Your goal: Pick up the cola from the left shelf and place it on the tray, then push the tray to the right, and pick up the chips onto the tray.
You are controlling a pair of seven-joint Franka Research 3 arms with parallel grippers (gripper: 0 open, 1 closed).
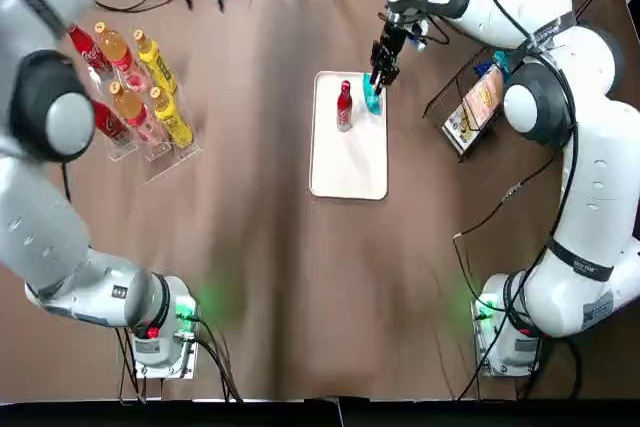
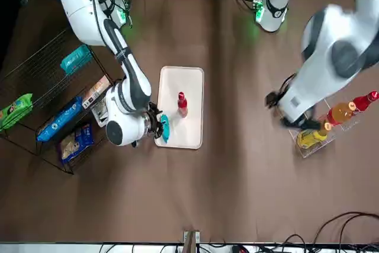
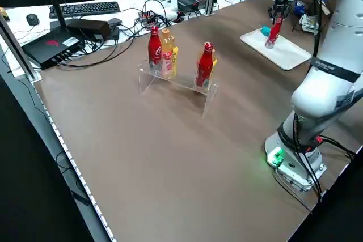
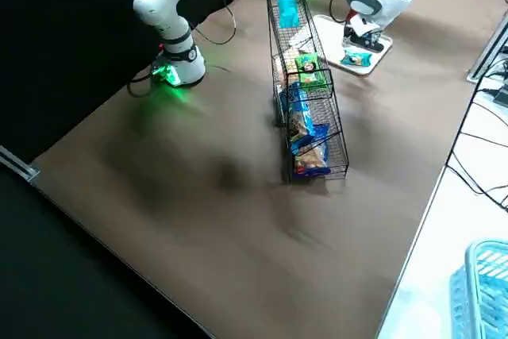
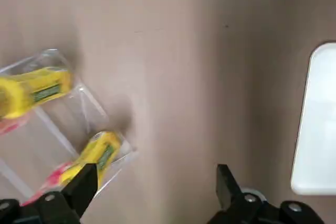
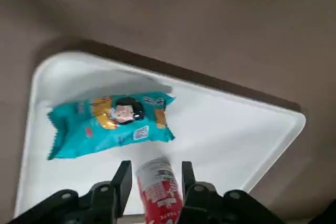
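Fingers (image 6: 124,176) of the right gripper (image 1: 379,72) stand apart and empty above the chips (image 1: 372,99), which lie on the white tray (image 1: 348,172) just beside the upright cola (image 1: 344,107); the left gripper (image 5: 156,171) hangs wide open, empty, near the bottle shelf (image 1: 150,154)

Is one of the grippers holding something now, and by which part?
Nothing is held. The right gripper is open near the chips lying on the tray; the left gripper is open and empty.
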